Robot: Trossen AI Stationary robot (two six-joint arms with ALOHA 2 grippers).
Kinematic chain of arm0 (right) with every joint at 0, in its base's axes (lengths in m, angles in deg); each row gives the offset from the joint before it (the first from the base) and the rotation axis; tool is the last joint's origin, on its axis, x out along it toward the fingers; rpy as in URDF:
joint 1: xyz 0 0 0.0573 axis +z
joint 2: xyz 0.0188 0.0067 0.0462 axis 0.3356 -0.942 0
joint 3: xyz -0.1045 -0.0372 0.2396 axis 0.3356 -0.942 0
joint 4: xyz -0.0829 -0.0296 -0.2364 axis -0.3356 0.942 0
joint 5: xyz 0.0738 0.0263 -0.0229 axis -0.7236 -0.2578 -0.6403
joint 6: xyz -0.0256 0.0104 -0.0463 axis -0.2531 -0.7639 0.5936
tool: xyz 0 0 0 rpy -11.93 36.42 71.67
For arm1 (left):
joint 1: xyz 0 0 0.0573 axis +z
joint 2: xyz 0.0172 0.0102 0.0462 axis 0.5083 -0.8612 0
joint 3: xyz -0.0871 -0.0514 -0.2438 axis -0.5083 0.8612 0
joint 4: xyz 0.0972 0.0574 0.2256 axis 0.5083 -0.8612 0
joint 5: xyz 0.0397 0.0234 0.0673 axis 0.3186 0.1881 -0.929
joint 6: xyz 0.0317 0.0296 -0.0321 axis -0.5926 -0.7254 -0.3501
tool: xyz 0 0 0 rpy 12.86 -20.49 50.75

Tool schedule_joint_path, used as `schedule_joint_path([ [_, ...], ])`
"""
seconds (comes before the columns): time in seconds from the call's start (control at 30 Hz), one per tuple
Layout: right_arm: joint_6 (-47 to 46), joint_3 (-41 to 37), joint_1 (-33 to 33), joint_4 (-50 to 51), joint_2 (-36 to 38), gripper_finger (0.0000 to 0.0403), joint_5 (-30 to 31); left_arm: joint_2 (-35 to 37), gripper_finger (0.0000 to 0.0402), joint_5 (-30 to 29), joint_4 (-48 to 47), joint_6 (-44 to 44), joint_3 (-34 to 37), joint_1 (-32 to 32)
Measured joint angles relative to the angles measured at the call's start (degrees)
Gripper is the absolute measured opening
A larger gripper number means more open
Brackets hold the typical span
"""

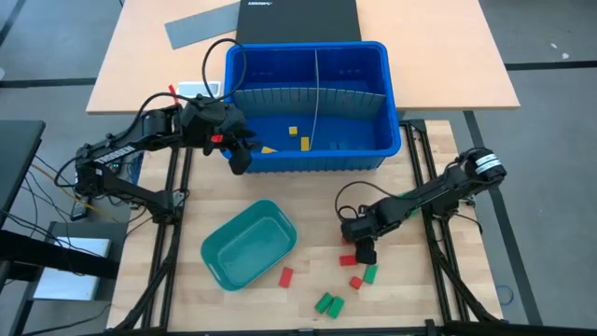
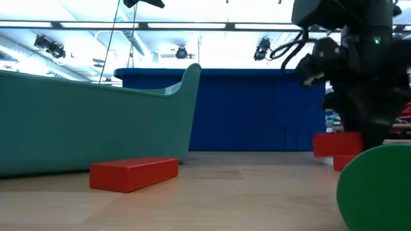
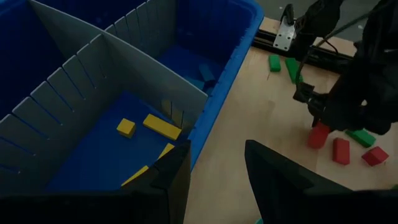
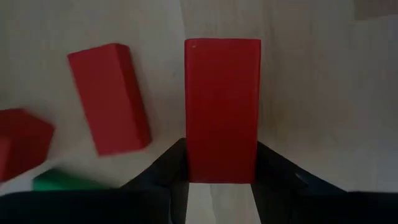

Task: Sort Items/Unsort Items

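My right gripper point(image 1: 366, 250) points down at the table's right, shut on a red block point(image 4: 222, 106). Two more red blocks point(image 4: 109, 96) and a green one point(image 4: 62, 182) lie flat on the wood beside it. Another red block point(image 1: 286, 275) and two green ones point(image 1: 331, 304) lie nearer the front edge. My left gripper point(image 3: 217, 177) hangs open above the near left corner of the blue bin point(image 1: 382, 103) with nothing between its fingers. Yellow blocks point(image 3: 162, 126) lie on the bin's floor. My right gripper pinches the red block by its two long sides point(image 4: 193, 149), at one end, between the two fingers. The fingers come from above, pointing steeply down. The block is held just above the wooden table top point(image 2: 337, 142).
The teal tray point(image 1: 280, 245) stands left of the loose blocks, with bare wood between. Grey slotted dividers point(image 3: 81, 68) split the blue bin into compartments. A grey sheet point(image 1: 201, 25) and a black box point(image 1: 297, 19) lie on the far table. Metal frame rails point(image 1: 438, 233) run along both sides.
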Motion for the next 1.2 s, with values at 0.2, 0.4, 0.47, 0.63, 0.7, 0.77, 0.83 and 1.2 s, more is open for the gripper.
schedule_joint_path([
  [0.2, 3.64, 5.14, -3.05, 8.6, 6.46, 0.0128, 4.25, 0.0, 0.0158, 0.0, 0.0, 0.0, 0.0, 0.0],
  [0.4, 9.93, 13.84, -10.97, 14.38, 13.78, 0.0128, 17.94, 0.0, 0.0158, -0.02, 0.0, 0.0, 0.0, 0.0],
  [0.47, 12.45, 16.89, -14.7, 13.21, 15.85, 0.0128, 22.7, 0.0, 0.0158, -0.02, 0.02, 0.0, 0.0, 0.0],
  [0.63, 21.87, 24.47, -26.34, 0.84, 18.78, 0.0128, 28.09, 0.0, 0.0158, -0.02, 0.01, 0.0, 0.0, 0.0],
  [0.7, 25.39, 26.93, -31.59, -6.07, 18.85, 0.0128, 28.39, 0.0, 0.0158, -0.02, 0.02, 0.0, 0.0, 0.0],
  [0.77, 27.85, 29.25, -37.03, -11.5, 18.24, 0.0128, 28.26, 0.0, 0.0158, -0.04, 0.02, 0.0, 0.0, 0.0],
  [0.83, 29.44, 31.49, -42.38, -15.09, 16.74, 0.0128, 26.62, 0.0, 0.0158, -0.03, 0.04, 0.0, 0.0, 0.0],
  [1.2, 22.6, 39.54, -62.11, -15.51, 1.31, 0.0128, 19.79, 0.0, 0.0158, -0.28, 0.59, 0.0, 0.0, 0.0],
])
